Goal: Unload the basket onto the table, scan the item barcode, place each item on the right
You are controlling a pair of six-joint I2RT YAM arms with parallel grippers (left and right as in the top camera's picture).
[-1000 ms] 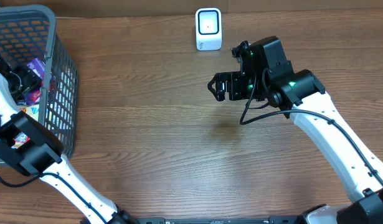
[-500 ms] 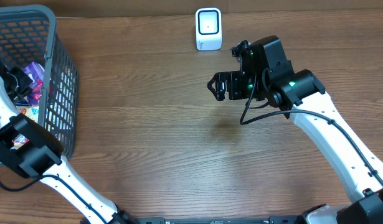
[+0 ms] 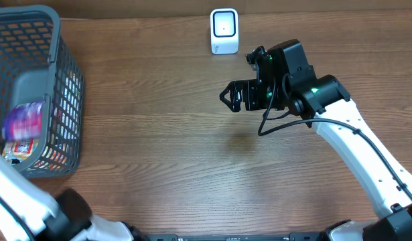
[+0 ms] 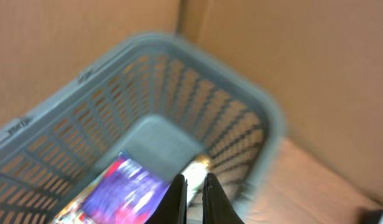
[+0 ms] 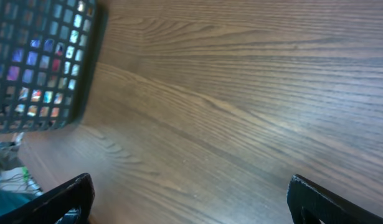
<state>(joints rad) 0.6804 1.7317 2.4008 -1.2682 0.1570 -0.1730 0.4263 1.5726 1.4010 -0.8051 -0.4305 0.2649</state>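
Note:
A purple packet (image 3: 23, 122), blurred, lies inside the grey basket (image 3: 66, 100) at the table's left end. In the left wrist view the packet (image 4: 116, 193) sits just left of my left gripper (image 4: 194, 186), which hangs above the basket (image 4: 66, 124). Its jaws are shut to a thin slit and I see nothing held between them. In the overhead view the left arm's white link (image 3: 8, 197) shows. The white scanner (image 3: 224, 31) stands at the table's far edge. My right gripper (image 3: 234, 96) hovers open and empty over bare wood (image 5: 191, 199).
More colourful packets (image 3: 18, 150) lie low in the basket. The basket's mesh wall (image 5: 35, 62) shows at the upper left of the right wrist view. Brown cardboard walls (image 4: 291, 74) stand behind the basket.
My left gripper has shut and the left arm has risen high out of the basket, leaving blur. The right gripper has edged slightly left.

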